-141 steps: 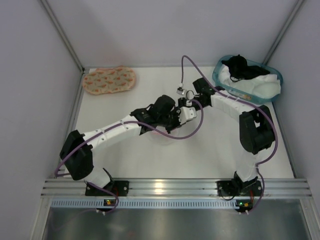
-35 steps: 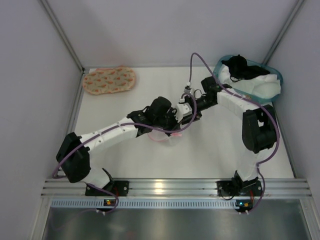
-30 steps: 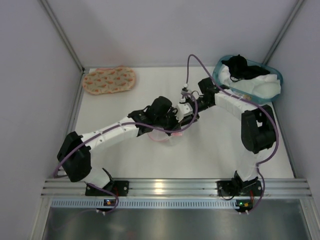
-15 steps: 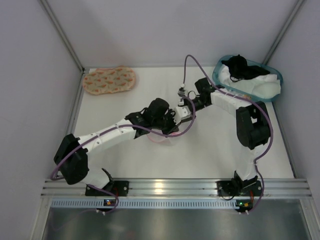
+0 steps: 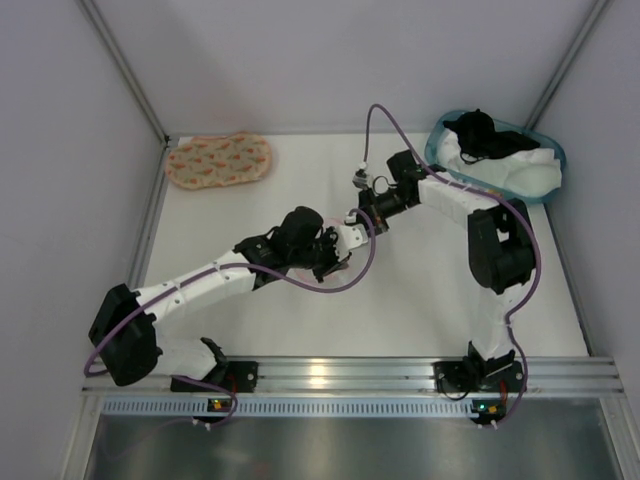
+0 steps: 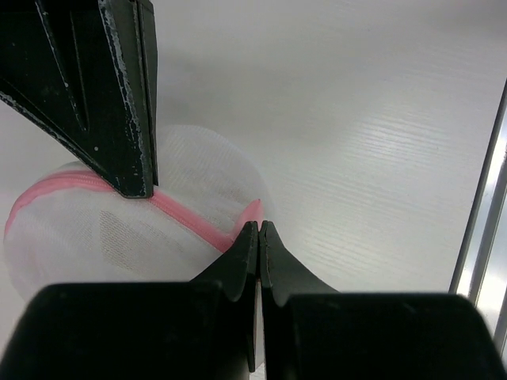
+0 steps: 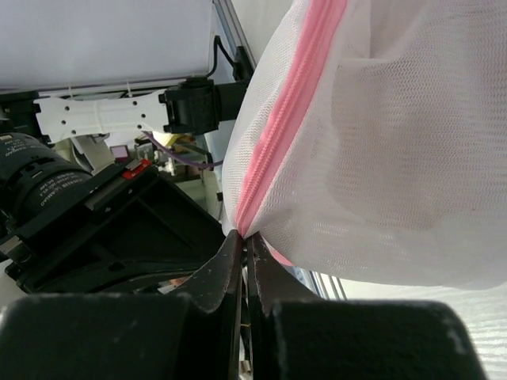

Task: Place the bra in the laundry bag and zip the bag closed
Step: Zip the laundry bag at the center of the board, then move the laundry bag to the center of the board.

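The laundry bag [image 6: 119,237] is a white mesh pouch with a pink zipper [image 6: 186,218], held up above the table between my grippers. My left gripper [image 6: 259,226] is shut on the pink zipper end at the bag's right edge. My right gripper [image 7: 245,235] is shut on the zipper rim of the bag [image 7: 396,142]; its dark fingers [image 6: 119,95] also show in the left wrist view, touching the zipper. In the top view both grippers, left [image 5: 338,252] and right [image 5: 352,222], meet at mid-table and hide most of the bag. The bra does not show as a separate thing.
An orange-printed padded piece [image 5: 218,161] lies at the back left. A teal basket [image 5: 432,150] with black and white clothes stands at the back right. The metal rail [image 5: 320,375] runs along the near edge.
The left gripper has shifted a little left with the bag between the grippers. The left arm has drawn back towards the near left. The right arm has stayed about where it was.
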{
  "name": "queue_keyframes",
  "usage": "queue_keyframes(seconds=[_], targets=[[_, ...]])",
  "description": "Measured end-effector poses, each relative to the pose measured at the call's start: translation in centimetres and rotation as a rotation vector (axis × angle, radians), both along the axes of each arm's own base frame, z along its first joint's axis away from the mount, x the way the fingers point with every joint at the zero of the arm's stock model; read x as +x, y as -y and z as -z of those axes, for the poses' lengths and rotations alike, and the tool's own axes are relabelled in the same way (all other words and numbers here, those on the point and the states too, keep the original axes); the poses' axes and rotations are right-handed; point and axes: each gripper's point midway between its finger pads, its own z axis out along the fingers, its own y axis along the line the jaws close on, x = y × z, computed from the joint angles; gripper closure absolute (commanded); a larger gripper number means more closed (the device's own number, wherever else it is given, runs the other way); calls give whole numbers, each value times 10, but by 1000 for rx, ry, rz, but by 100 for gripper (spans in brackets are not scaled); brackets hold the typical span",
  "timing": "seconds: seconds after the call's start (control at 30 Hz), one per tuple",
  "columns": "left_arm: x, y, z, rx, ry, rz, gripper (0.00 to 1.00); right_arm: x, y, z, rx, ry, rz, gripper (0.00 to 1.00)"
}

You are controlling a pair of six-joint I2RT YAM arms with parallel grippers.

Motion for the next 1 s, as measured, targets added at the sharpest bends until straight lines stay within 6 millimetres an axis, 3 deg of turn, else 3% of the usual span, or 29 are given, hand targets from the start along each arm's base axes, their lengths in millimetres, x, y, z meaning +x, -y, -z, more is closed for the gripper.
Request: queue_keyframes(seconds=[0.03, 0.13, 0.27, 0.4, 0.53, 0.67, 0.77, 1.0], targets=[[0, 0, 0, 0, 0, 2, 84, 0, 0, 1, -1, -4, 0, 100], [-4, -1, 2, 5, -22, 6, 56, 6, 0, 4, -5, 3, 9, 100], [-11, -3, 1, 25, -85, -2, 40, 28, 7, 6, -9, 61, 62, 100], [3, 1, -25, -36, -110, -40, 32, 51, 9, 10, -17, 114, 115, 100], [43, -10, -63, -141, -131, -155, 30, 84, 6, 23, -33, 177, 195, 100], [93, -39, -90, -216, -129, -298, 29, 127, 0, 38, -27, 220, 295, 100], [124, -65, -102, -246, -118, -395, 26, 171, -5, 48, -8, 266, 388, 100], [169, -123, -104, -269, -119, -574, 9, 266, -19, 47, 88, 392, 600, 100]])
